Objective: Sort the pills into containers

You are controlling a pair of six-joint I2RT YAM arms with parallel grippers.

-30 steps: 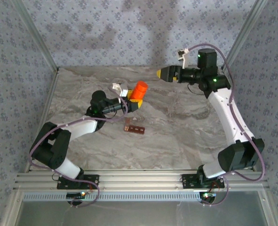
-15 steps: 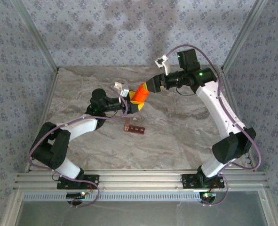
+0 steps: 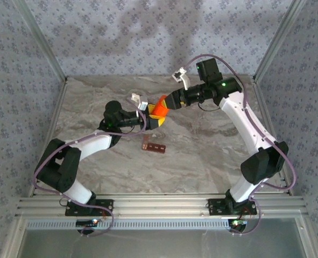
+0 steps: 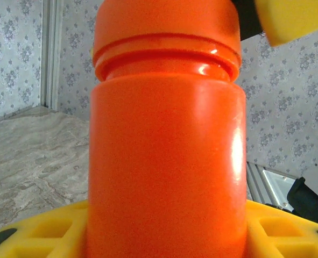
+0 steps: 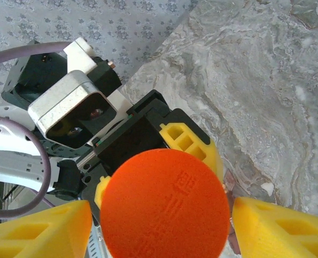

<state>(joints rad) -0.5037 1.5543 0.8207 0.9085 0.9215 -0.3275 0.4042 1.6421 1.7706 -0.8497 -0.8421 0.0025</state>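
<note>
An orange cylindrical bottle (image 3: 159,109) with an orange cap (image 5: 164,207) is held above the table, tilted to the right. My left gripper (image 3: 153,120) is shut on its body, and its yellow fingers (image 4: 35,231) press both sides of the bottle (image 4: 164,161). My right gripper (image 3: 168,101) stands open over the cap. Its yellow fingers (image 5: 40,231) flank the cap with a thin gap on each side. The containers (image 3: 153,146), a dark red-brown strip of compartments, lie on the marble table just below the bottle.
The marble table (image 3: 212,145) is walled by patterned panels at the back and sides, with metal posts (image 3: 40,48) at the corners. An aluminium rail (image 3: 159,207) runs along the near edge by the arm bases.
My right arm has swung left from the back right to the bottle, and its fingers now flank the cap. The left arm has held the bottle still.
</note>
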